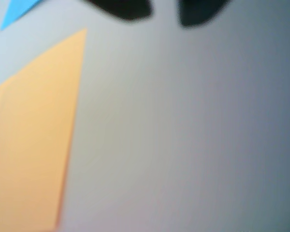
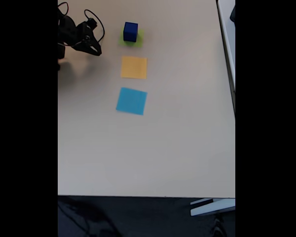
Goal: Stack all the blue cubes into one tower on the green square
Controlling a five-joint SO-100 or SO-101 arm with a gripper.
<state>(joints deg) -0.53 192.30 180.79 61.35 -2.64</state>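
Note:
In the fixed view a dark blue cube stands on the lime-green square at the top of the table; I cannot tell whether more cubes are stacked in it. My gripper hovers to the left of the cube and apart from it. In the blurred wrist view my gripper shows as two dark fingertips at the top edge. They stand apart with bare table between them and hold nothing.
An orange square lies just below the green one, and a light-blue square below that. In the wrist view the orange square is at the left and a light-blue square's corner at the top left. The table edge runs down the right.

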